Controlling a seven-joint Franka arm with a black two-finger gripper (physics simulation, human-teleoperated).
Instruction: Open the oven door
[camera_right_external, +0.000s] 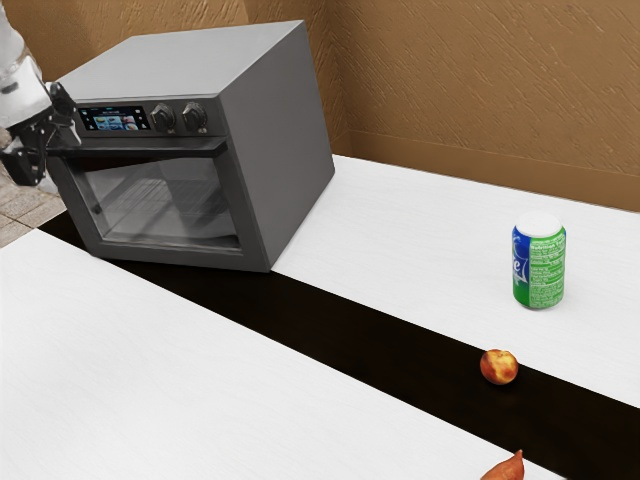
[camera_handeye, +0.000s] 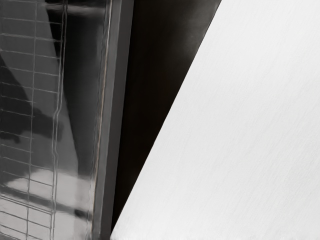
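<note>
The oven door (camera_right_external: 165, 200) is on the front of the oven (camera_right_external: 285, 130), and it looks closed, or almost closed. Its handle (camera_right_external: 190, 146) runs along the top edge of this door, below the knobs (camera_right_external: 163, 117), with its long axis going across the oven front. The gripper (camera_right_external: 42, 150) is at the handle's end on the exterior view's left; whether they touch, and how the fingers stand, I cannot tell. From the gripper, the handle extends toward the exterior view's right, so I think the next pull must go outward, away from the oven. Farther from the oven, on the worktop (camera_right_external: 400, 220), stand a can (camera_right_external: 540, 262) and a round fruit (camera_right_external: 499, 367).
</note>
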